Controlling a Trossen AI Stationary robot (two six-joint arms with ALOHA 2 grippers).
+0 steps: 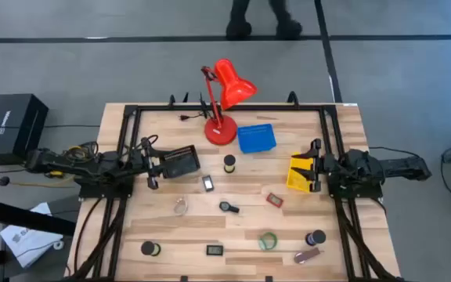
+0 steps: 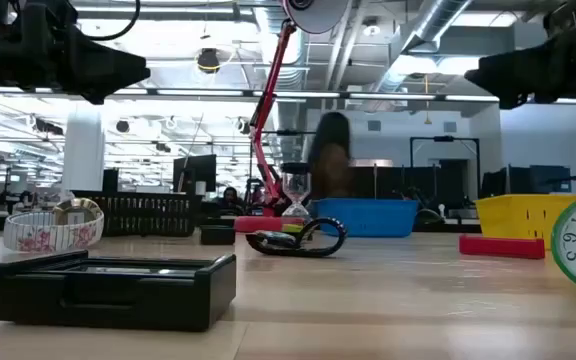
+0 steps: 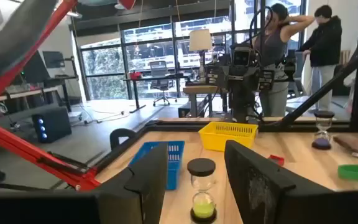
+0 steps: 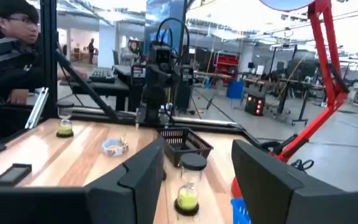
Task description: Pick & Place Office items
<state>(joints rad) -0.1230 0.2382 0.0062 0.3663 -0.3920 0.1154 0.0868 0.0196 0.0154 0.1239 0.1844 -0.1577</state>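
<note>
Small office items lie scattered on the wooden table: a green-sand hourglass standing upright, a wristwatch with a pale floral band, a green ring, more hourglasses with black caps, a red oblong, a maroon oblong and a black oblong. My left gripper hovers open at the table's left side, beside the black tray. My right gripper hovers open at the right side, over the yellow tray. Both wrist views look past open fingers at the hourglass farther off.
A tall red desk lamp stands at the far middle, with a blue tray to its right. A black frame borders the table. People stand beyond the table. Bare wood lies between the items.
</note>
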